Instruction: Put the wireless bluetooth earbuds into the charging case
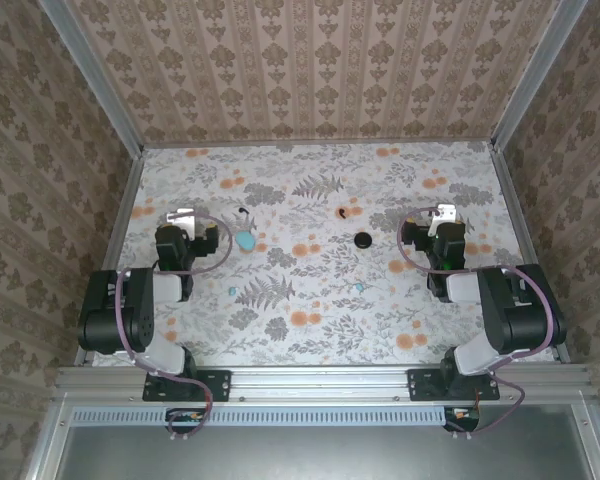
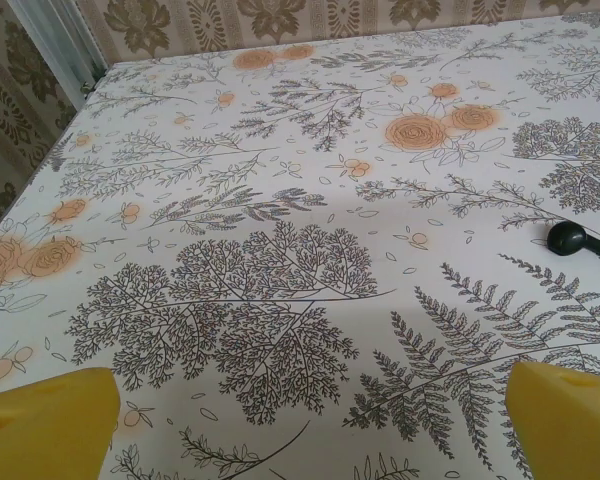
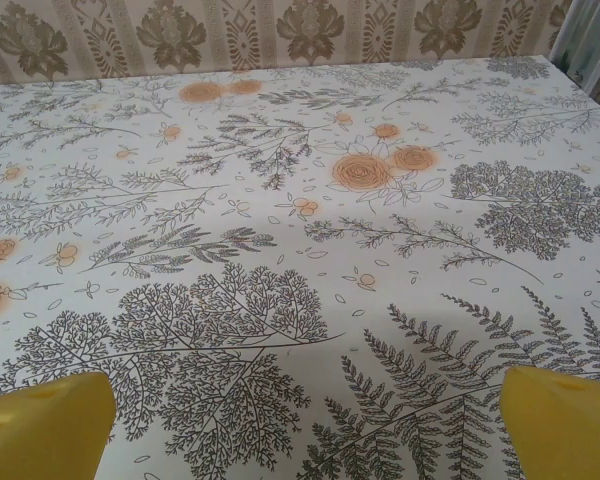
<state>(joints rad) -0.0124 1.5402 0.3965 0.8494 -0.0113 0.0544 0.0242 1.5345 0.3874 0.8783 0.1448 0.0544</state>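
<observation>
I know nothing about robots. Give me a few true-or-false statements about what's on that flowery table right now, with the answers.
1. The left pincer and the right pincer both stand open and empty. True.
2. The turquoise charging case lies on the left arm's side of the table. True.
3. The black round disc sits on top of the charging case. False: it lies apart from the case, flat on the table near the middle.
4. The left pincer grips a black earbud. False: the earbud lies loose on the table, ahead of that pincer and to its right.
</observation>
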